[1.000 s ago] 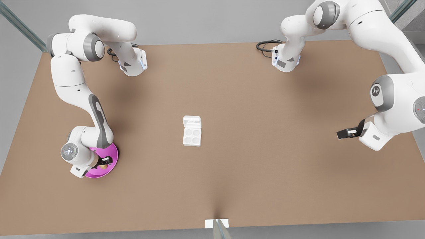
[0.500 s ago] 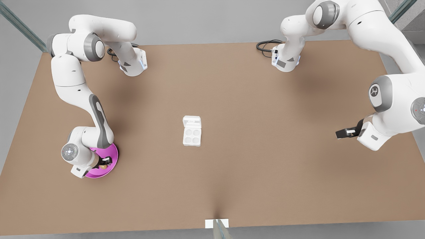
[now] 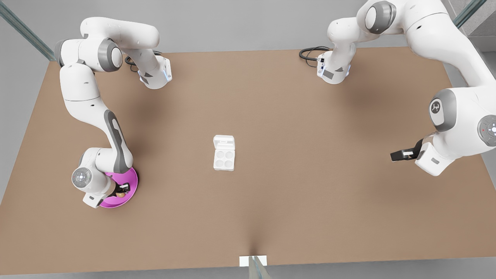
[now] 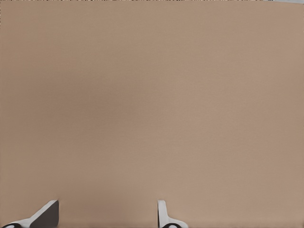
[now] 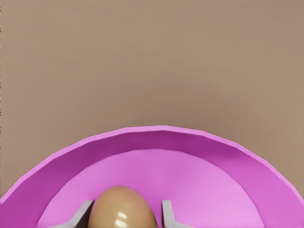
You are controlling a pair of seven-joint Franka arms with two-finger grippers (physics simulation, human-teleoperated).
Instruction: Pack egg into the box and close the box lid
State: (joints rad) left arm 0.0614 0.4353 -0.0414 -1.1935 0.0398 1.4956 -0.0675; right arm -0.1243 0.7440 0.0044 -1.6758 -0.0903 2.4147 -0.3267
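Egg (image 5: 122, 208) in pink plate (image 5: 237, 166)

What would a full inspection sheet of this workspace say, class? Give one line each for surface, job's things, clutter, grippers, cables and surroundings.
Surface: brown table, flat.
Job's things: egg on the pink plate; box mid-table, four cups empty; box lid open.
Clutter: nothing seen.
Grippers: right gripper over the plate, fingers either side of the egg, contact unclear; left gripper open, waiting at the front view's right above bare table.
Cables: black cable by the far arm base.
Surroundings: grey floor; white tab at the near edge.
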